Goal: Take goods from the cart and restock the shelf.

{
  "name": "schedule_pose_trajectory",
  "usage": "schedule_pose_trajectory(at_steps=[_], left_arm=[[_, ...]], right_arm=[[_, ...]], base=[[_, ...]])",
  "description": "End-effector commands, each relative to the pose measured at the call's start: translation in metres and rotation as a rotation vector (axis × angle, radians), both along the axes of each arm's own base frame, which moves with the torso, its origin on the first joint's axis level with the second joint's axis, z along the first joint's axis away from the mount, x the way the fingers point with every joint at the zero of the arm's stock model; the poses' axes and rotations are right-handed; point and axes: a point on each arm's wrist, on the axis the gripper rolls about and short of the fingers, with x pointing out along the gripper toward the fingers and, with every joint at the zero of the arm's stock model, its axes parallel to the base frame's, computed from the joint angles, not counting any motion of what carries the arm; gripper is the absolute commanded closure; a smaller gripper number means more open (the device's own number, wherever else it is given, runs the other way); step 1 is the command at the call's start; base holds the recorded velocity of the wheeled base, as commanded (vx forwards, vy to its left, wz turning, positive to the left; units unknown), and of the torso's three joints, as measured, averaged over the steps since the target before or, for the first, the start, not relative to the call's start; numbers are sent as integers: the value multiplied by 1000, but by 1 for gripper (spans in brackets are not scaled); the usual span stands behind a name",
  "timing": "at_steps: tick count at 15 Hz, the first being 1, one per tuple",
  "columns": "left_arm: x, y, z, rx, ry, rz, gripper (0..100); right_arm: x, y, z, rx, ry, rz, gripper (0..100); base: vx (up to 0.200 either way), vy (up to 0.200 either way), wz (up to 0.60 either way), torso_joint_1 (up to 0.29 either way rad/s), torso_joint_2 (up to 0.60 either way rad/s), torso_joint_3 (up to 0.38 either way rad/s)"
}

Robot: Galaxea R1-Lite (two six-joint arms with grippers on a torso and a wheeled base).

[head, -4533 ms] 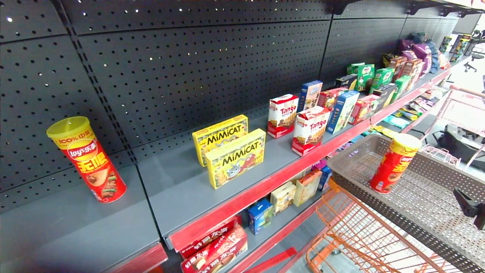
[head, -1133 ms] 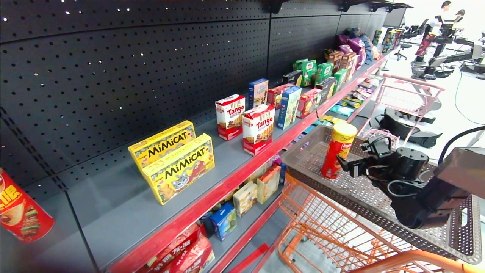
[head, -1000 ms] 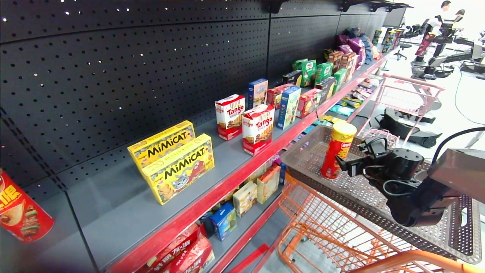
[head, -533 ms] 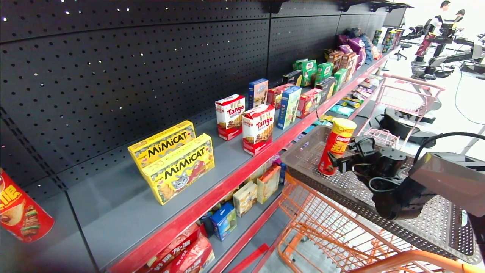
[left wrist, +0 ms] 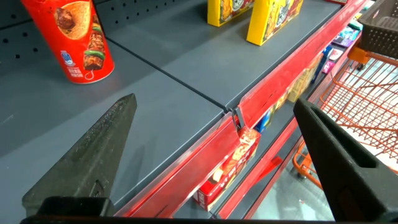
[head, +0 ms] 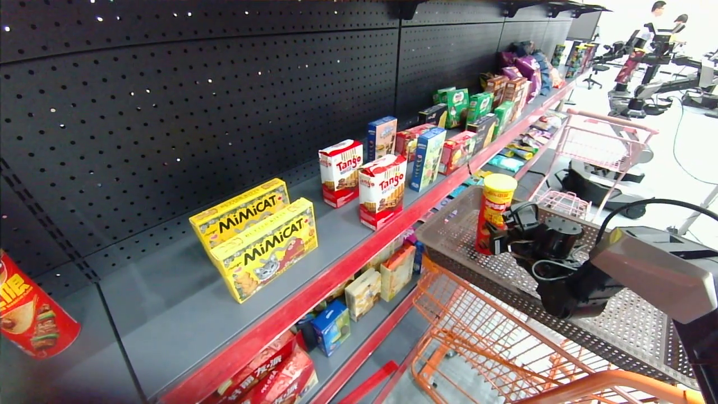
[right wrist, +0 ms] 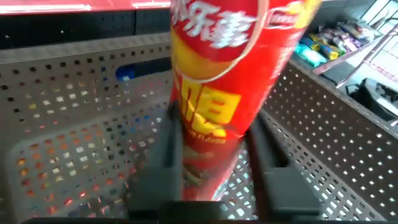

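A red chips can [head: 493,213] with a yellow lid stands leaning a little in the brown perforated basket [head: 449,224] on top of the orange cart [head: 505,348]. My right gripper [head: 501,231] is shut on the chips can [right wrist: 217,93] low on its body, one finger [right wrist: 168,143] on each side. A second chips can [head: 28,314] stands upright on the grey shelf [head: 185,297] at the far left. My left gripper [left wrist: 211,155] hangs open over the shelf's red front edge [left wrist: 261,93], apart from that can [left wrist: 81,37].
Two yellow boxes [head: 263,247] and two red-and-white boxes [head: 384,191] stand further along the shelf, then several small cartons. Bare shelf lies between the left can and the yellow boxes. Goods fill the lower shelf [head: 364,292]. A pink cart [head: 594,140] stands behind.
The head view swung right since the earliest frame. My right gripper came in on the can, tipped it, and now holds it leaning a little, slightly nearer the shelf.
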Motion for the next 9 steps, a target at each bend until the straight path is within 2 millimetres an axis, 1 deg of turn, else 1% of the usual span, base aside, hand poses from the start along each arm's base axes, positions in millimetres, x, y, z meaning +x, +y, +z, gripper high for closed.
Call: schedule_pose_trajectory(at_steps=[1,4,5,6,7,8,9], left_arm=[[0,0,0,0,1,1,0],[0,0,0,0,1,1,0],[0,0,0,0,1,1,0],[0,0,0,0,1,1,0],[0,0,0,0,1,1,0],[0,0,0,0,1,1,0],[0,0,0,0,1,1,0]], right_arm=[[-1,1,2,0,-8,1,100],[-4,5,12,4,-38,1,100],[-7,7,16,9,-44,-28,100],[-14,9,23,14,-59,-44,100],[-26,10,36,21,-87,-46,100],[-26,10,36,21,-87,-46,100],[-52,6,63,30,-126,-70,100]], base=[[0,0,0,0,0,0],[0,0,0,0,0,0],[0,0,0,0,0,0],[0,0,0,0,0,0],[0,0,0,0,0,0],[0,0,0,0,0,0],[0,0,0,0,0,0]])
